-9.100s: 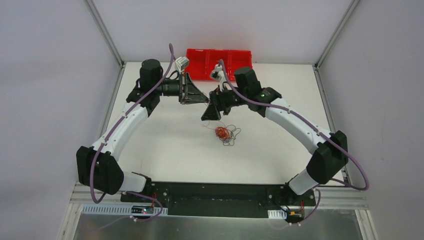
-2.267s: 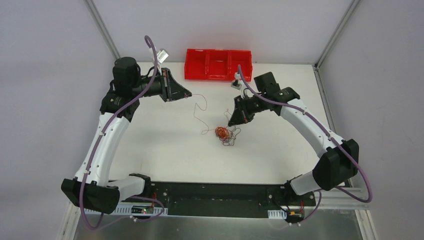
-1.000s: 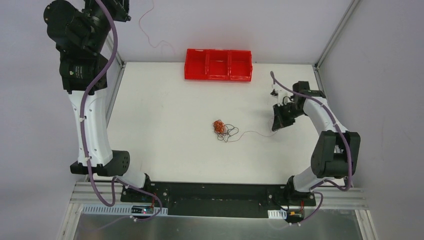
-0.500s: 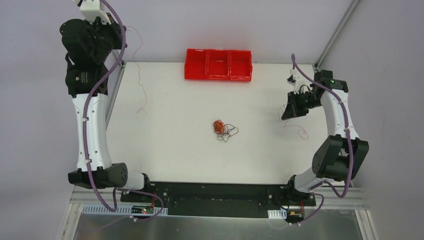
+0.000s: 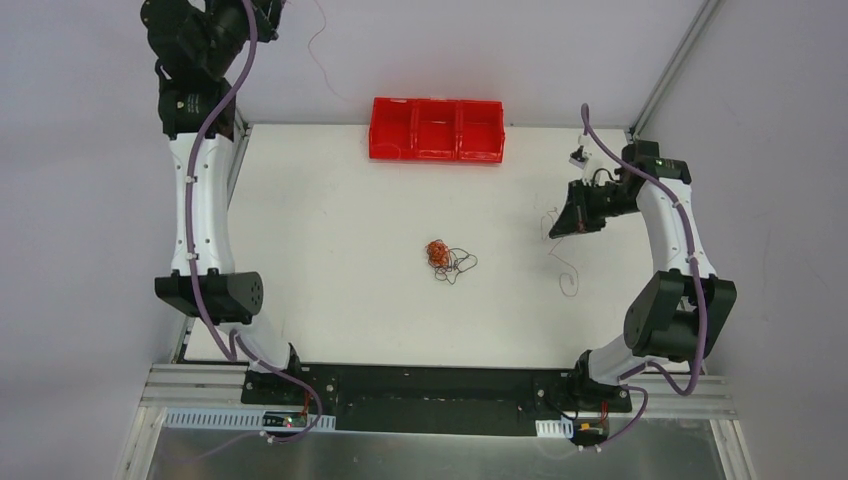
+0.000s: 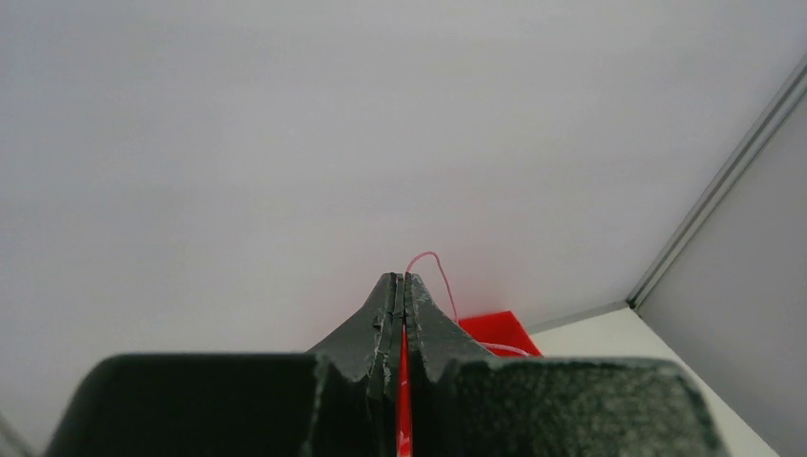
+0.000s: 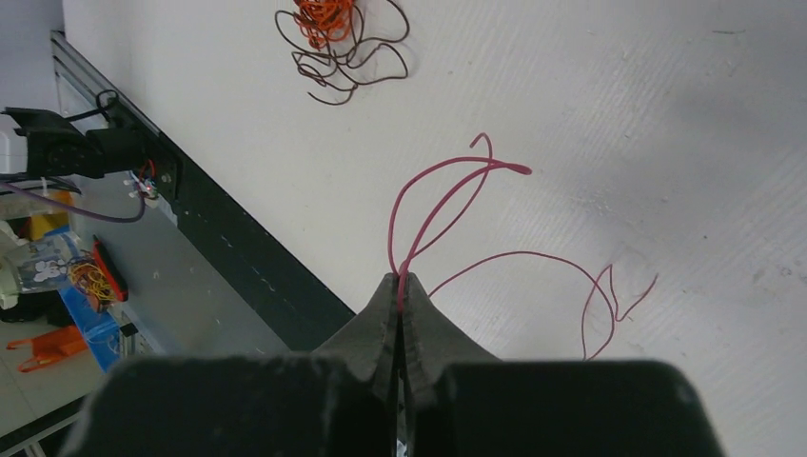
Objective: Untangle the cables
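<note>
The cables now lie in three places. A small tangle of orange coil and thin black wire [image 5: 445, 258] rests mid-table, seen too in the right wrist view as the same tangle [image 7: 333, 33]. My left gripper [image 6: 403, 279] is raised high at the back left, shut on a thin red wire [image 6: 440, 271] that loops out of its tip. My right gripper [image 5: 553, 232] hovers over the right side of the table, shut on another red wire [image 7: 447, 186], whose loose end trails on the table [image 5: 568, 275].
A red three-compartment tray [image 5: 436, 130] sits at the back edge of the table. The black base rail [image 5: 440, 385] runs along the near edge. Grey walls and metal frame posts enclose the left, right and back sides.
The left arm has swung higher and further back, lifting its red wire off the table. The right gripper has moved well to the right with its wire trailing. The centre tangle has stayed put.
</note>
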Tool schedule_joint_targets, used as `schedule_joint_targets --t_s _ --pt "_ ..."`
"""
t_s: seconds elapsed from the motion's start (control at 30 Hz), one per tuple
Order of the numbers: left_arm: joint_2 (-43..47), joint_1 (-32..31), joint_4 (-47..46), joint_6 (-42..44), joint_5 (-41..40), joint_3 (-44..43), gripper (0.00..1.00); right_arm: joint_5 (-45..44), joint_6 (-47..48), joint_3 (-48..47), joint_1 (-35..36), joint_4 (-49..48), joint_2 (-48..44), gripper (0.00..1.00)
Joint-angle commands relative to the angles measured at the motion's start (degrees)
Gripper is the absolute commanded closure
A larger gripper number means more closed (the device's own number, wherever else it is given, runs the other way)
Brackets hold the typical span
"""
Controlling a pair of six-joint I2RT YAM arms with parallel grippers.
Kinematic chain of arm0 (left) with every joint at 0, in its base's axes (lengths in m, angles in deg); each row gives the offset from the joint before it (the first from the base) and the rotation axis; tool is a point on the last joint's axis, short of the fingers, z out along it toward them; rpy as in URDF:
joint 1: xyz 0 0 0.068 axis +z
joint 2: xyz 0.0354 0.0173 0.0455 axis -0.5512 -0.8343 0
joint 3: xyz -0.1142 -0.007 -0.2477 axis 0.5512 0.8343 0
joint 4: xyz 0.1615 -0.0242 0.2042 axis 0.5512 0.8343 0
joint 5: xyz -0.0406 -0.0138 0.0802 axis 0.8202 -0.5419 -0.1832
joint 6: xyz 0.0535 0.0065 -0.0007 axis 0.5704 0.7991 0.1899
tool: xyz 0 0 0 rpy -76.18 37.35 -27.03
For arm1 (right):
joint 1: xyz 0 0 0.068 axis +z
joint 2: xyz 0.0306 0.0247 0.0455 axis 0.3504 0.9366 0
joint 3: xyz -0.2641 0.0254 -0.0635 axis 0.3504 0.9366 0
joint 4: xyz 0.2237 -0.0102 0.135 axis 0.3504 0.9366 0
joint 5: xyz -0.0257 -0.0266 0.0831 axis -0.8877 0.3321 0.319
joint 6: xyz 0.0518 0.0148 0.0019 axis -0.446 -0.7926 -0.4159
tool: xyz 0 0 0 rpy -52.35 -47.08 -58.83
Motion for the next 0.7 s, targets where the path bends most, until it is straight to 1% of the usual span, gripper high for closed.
schedule_joint_targets --t_s 0.0,0.13,0.3,0.43,0.57,0.67 --pt "-5.41 -2.17 -10.78 -3.63 0.36 -8.03 1.0 6.1 -4.68 -4.18 0.92 -1.77 -1.64 1.0" --pt "-12.45 -3.03 -14.44 -5.47 -2.77 -14.33 1.0 7.41 -8.22 -8.25 1.55 -3.66 -0.14 1.0" --pt "-19.41 -3.43 -18.27 -5.5 -3.81 -21.08 1.0 8.43 -11.08 -11.83 2.29 -5.16 2.67 1.0" --pt "-22.54 -3.42 -21.08 -3.9 -5.72 -22.45 1.0 8.72 -12.07 -13.46 3.17 -5.48 4.76 1.0" --pt "-23.98 -3.48 -22.83 -1.1 -9.65 -22.75 1.0 9.22 -12.88 -14.38 3.76 -5.5 5.85 1.0" --pt "-24.92 -3.43 -25.12 -1.02 -10.13 -23.3 1.0 9.16 -12.99 -14.51 4.08 -5.68 6.27 1.0"
